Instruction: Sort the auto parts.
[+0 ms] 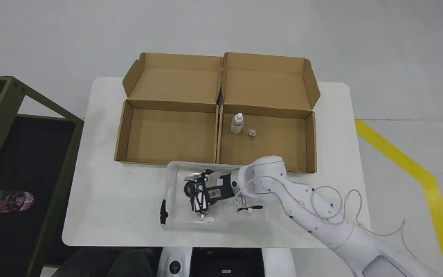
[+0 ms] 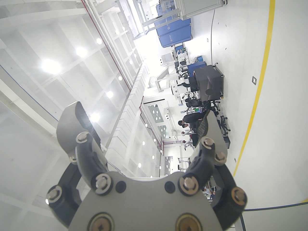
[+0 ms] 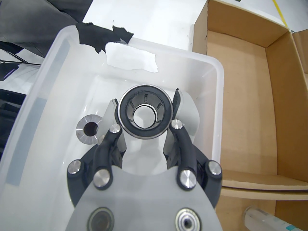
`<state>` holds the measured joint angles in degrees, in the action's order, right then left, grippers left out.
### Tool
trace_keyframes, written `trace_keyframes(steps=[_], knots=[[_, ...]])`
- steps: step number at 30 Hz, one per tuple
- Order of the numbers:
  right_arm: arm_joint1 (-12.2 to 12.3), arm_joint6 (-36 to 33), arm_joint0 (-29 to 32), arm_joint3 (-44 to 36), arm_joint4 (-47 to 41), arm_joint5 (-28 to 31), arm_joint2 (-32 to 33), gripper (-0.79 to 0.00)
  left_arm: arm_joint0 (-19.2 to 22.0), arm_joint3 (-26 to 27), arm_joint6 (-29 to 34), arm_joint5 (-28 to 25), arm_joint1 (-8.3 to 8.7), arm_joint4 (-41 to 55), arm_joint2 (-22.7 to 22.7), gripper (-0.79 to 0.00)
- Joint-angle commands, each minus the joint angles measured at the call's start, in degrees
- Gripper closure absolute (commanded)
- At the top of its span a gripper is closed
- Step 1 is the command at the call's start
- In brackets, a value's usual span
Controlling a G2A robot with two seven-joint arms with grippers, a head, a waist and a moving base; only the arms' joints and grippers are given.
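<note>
Top view lays out the job: a white worktop (image 1: 97,208) carries two open cardboard boxes side by side, the left box (image 1: 166,135) and the right box (image 1: 277,142). Their lids are folded back, presumably so parts can be dropped in from above, and I take them to be the sorting destinations. Just in front of them, nearer the robot, sits a clear plastic bin (image 1: 174,167), which looks like the stock of unsorted parts set within easy reach. The right arm bends down into this bin. Its right tool (image 3: 144,99) is closed across the round outside of a metal sleeve (image 3: 125,118), with a finger touching it on each side and the bore facing the wrist camera. Gripping across the diameter seems sensible, since a curved wall tends to centre itself between the pads. I cannot tell whether the sleeve is off the bin floor. The left tool (image 2: 142,114) points up toward the hall ceiling with its jaws wide apart and nothing between them, probably parked clear of the working arm. In the bin, a smaller metal ring (image 3: 80,136) lies just beside one finger, apart from the sleeve. In the right box, a small white bottle (image 1: 237,124) and a tiny round part (image 1: 252,131) sit near each other, which suggests that box takes one class of part.
</note>
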<state>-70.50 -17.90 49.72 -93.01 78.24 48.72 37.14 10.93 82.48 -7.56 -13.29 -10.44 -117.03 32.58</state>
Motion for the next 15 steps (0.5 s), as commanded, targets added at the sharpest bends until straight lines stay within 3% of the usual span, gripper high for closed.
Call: trace_keyframes(steps=[1,15], knots=[[0.1,0.29,0.07,-0.75,-0.42,0.32,0.63,0.0,0.0,0.0,0.0,0.0,0.0,0.0,0.0,-0.785],[0.48,0.84,-0.45,-4.49,-3.46,1.63,4.42,0.0,0.0,0.0,0.0,0.0,0.0,0.0,0.0,-0.785]])
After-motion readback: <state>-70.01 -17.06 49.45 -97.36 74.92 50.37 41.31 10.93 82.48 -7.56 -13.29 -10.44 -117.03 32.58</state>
